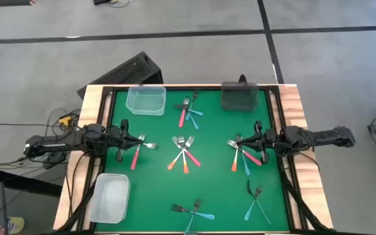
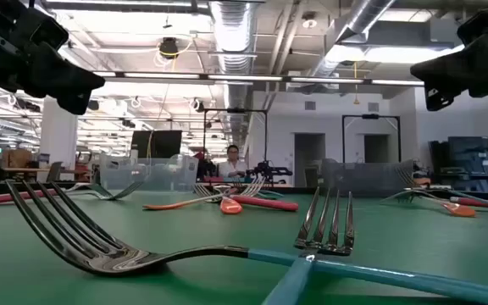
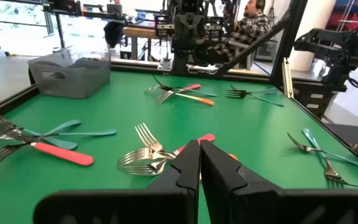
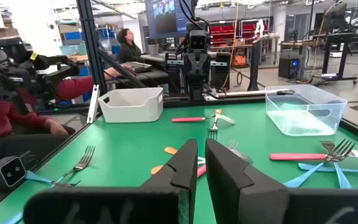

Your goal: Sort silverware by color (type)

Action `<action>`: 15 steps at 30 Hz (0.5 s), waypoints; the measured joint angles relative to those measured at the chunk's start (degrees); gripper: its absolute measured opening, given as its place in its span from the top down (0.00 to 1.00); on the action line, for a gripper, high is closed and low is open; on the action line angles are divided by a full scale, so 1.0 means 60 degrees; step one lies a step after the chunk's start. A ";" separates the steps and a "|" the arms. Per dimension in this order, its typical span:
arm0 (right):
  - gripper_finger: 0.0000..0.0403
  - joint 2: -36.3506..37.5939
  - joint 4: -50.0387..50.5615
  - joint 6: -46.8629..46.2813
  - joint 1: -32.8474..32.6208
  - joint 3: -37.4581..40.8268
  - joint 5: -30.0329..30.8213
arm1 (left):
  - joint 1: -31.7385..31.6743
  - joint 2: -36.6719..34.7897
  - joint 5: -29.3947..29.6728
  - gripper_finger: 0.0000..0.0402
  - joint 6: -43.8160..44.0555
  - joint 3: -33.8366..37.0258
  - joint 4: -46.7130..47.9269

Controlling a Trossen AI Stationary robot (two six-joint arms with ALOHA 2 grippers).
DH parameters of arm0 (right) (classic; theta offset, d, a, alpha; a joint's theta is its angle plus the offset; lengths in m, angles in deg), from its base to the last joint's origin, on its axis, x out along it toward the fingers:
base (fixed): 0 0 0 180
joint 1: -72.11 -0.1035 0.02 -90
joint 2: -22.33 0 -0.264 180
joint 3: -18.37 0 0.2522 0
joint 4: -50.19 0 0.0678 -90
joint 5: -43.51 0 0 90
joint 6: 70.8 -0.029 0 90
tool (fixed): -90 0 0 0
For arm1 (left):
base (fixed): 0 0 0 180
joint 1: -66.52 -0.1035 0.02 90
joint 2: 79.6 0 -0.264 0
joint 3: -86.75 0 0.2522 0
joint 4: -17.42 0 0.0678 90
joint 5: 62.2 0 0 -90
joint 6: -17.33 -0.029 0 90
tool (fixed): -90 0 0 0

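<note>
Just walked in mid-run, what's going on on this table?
Two-arm rig sorting forks by handle colour, and nothing looks sorted yet. The forks lie in mixed clusters across the green table: centre cluster, one near the far edge, blue pairs near the front. The three bins, clear bin, dark bin and white bin, look empty. The left gripper is shut and empty beside a red fork. The right gripper hovers over a mixed pile, holding nothing.

Green table mat (image 1: 211,186) filling the centre, clear bin (image 1: 145,100) near its upper left, dark bin (image 1: 239,96) upper right, white bin (image 1: 109,198) lower left, wooden table edge (image 1: 300,111) at right, seated person (image 4: 128,42) beyond in the right wrist view.
</note>
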 joint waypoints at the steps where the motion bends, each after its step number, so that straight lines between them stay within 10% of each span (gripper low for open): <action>1: 0.86 -0.0003 0.0001 0.0000 0.0000 0.0000 0.0000 | 0.0000 0.0000 -0.0001 1.00 -0.0018 0.0000 0.0000; 15: 0.86 -0.0003 -0.0003 0.0004 0.0000 0.0003 0.0000 | 0.0000 0.0000 -0.0004 1.00 -0.0034 0.0000 0.0000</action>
